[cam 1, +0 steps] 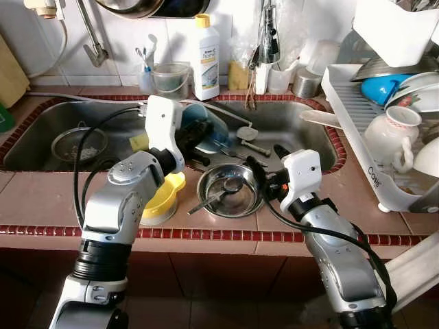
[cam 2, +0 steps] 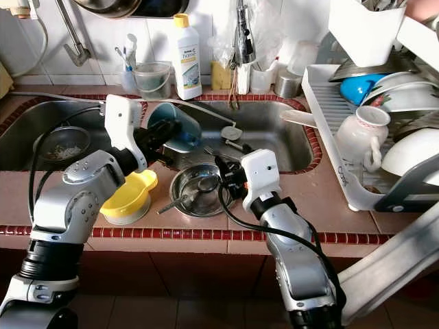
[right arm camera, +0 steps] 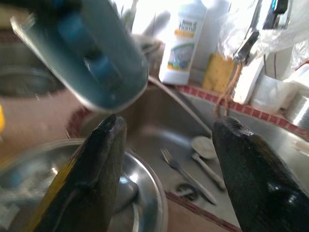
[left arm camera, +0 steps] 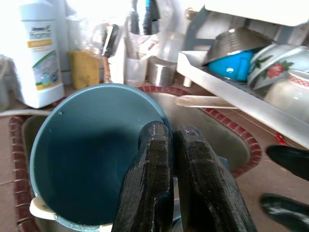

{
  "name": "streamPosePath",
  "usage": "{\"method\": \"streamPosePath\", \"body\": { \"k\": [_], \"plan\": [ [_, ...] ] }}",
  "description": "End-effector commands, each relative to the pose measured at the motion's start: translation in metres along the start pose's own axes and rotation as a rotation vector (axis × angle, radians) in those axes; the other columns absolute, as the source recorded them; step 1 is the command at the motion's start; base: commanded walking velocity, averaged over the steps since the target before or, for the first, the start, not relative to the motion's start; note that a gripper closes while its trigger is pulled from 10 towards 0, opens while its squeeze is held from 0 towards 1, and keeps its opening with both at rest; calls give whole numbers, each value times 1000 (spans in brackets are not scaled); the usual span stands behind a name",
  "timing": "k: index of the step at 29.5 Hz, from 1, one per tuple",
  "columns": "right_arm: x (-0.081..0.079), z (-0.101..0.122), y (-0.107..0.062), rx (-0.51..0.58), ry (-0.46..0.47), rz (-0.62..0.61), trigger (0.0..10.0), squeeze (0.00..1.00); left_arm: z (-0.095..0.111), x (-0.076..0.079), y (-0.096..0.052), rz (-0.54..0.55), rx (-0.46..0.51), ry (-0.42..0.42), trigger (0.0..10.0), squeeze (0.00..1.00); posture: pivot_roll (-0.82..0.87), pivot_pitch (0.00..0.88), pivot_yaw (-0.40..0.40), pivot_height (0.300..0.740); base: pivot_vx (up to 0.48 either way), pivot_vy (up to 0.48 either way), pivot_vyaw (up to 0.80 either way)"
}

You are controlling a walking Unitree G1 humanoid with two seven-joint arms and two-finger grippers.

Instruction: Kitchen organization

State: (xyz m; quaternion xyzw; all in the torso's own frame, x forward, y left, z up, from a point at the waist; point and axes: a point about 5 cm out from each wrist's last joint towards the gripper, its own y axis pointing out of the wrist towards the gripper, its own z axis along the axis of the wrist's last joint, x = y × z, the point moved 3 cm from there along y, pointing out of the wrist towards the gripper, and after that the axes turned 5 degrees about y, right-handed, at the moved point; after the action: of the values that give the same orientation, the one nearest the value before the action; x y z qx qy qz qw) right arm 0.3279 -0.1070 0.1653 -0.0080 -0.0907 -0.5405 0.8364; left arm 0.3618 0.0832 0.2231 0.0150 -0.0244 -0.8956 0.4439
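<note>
My left gripper is shut on the rim of a blue plastic cup and holds it tilted above the sink. The left wrist view looks into the cup, with one finger inside the rim and one outside. My right gripper stands open over the counter's front ledge, just right of a steel bowl that has a spoon in it. The right wrist view shows its fingers spread wide, with the blue cup ahead. A yellow bowl stands upright left of the steel bowl.
A fork and spoon lie in the sink, and a strainer sits at its left. A white dish rack at the right holds a cup and bowls. A detergent bottle, sponge and jars line the back ledge.
</note>
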Motion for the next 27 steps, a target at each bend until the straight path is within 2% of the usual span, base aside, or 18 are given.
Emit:
{"method": "streamPosePath", "body": {
  "k": [1,3,4,7,12,15,21,27],
  "plan": [
    [0,-1,3,-16,-32,5,10000,0,7,3,0,-14,12,30,10000,0,-142,80,42,740,0,0,0],
    [5,-4,4,-48,-99,2,10000,0,9,5,1,-10,9,62,10000,0,-140,80,40,740,0,0,0],
    [5,-4,4,-48,-99,2,10000,0,9,5,1,-10,9,62,10000,0,-140,80,40,740,0,0,0],
    [11,-6,5,-78,-174,-8,10000,0,12,10,1,-29,13,64,10000,0,-141,80,40,740,0,0,0],
    [6,1,9,-57,-181,43,10000,0,13,17,4,-47,18,76,10000,0,-144,75,38,740,0,0,0],
    [-5,9,15,-13,-180,93,10000,0,13,22,7,-64,21,68,10000,0,-145,68,36,740,0,0,0],
    [-14,22,23,43,-169,145,10000,0,14,33,11,-90,26,68,10000,0,-141,65,36,740,0,0,0],
    [-15,26,29,50,-173,145,10000,0,18,39,14,-106,38,61,10000,0,-137,72,35,740,0,0,0]
  ]
}}
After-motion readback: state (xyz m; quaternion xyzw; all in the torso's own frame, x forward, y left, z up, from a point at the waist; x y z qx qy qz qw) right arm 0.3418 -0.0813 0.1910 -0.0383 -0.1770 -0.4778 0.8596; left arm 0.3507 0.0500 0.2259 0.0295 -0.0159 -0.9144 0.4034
